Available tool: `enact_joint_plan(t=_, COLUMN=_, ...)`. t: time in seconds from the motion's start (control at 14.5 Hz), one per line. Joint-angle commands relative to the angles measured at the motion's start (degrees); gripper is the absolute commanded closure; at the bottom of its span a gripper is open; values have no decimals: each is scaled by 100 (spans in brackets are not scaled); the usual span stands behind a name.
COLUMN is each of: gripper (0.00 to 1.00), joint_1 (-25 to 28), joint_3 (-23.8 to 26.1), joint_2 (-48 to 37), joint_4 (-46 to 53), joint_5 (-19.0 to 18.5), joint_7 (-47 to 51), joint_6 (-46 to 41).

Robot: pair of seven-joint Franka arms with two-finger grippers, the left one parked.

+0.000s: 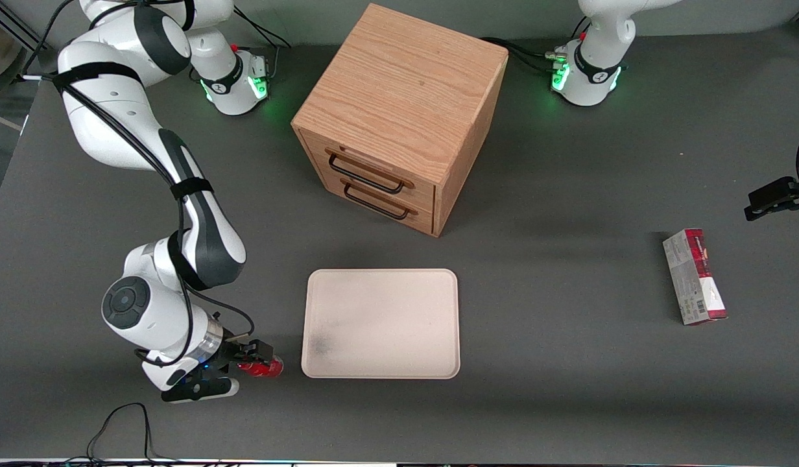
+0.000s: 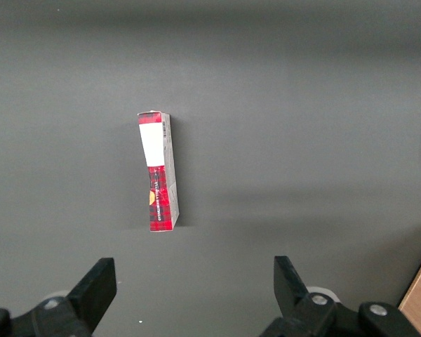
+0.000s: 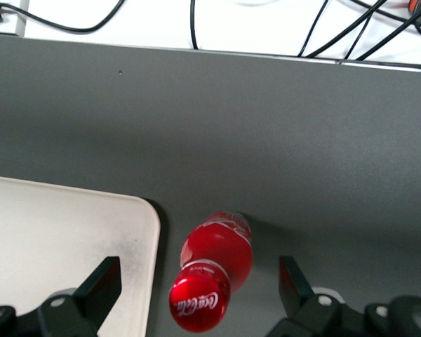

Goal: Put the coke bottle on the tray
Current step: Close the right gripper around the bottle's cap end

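Observation:
The coke bottle [image 1: 264,369] is a tiny bright red bottle standing on the dark table close beside the tray's edge on the working arm's side, near the tray's front corner. In the right wrist view I look down on its red cap and body [image 3: 212,270]. My right gripper [image 1: 255,360] is well above the table with its fingers open, one on each side of the bottle [image 3: 196,279]; neither finger touches it. The pale cream tray [image 1: 380,305] lies flat beside the bottle, with a faint grey smudge; its rounded corner shows in the right wrist view [image 3: 63,232].
A wooden drawer cabinet [image 1: 399,117] stands farther from the front camera than the tray. A red-and-grey carton [image 1: 694,275] lies toward the parked arm's end of the table, also in the left wrist view [image 2: 158,172]. A cable [image 1: 124,421] lies near the table's front edge.

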Motion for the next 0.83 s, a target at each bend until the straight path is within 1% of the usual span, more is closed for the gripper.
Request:
enact_joint_plan(t=0.0, gripper=15, joint_1=-39, joint_3=81, joint_2=-56, joint_4=-84, joint_5=-167, joint_7=-89, joint_6=59)
enact_joint_plan(t=0.07, gripper=28, joint_1=-39, joint_3=81, joint_2=-56, joint_4=-128, joint_5=-158, joint_7=-81, joint_6=59)
enact_joint_plan(t=0.28, gripper=84, joint_1=-48, joint_3=81, joint_2=-56, joint_4=-172, joint_5=-149, joint_7=-72, joint_6=41)
enact_joint_plan(t=0.34, gripper=100, joint_1=-48, joint_3=81, joint_2=-56, joint_4=-172, joint_5=-141, joint_7=-81, joint_6=33)
enact_joint_plan(t=0.62, gripper=100, joint_1=-56, joint_3=81, joint_2=-126, joint_4=-137, joint_5=-132, joint_7=-11, joint_6=-116)
enact_joint_plan(t=0.76, gripper=100, joint_1=-4, joint_3=38, joint_2=-485, joint_4=-102, joint_5=-176, joint_7=173, joint_6=-589)
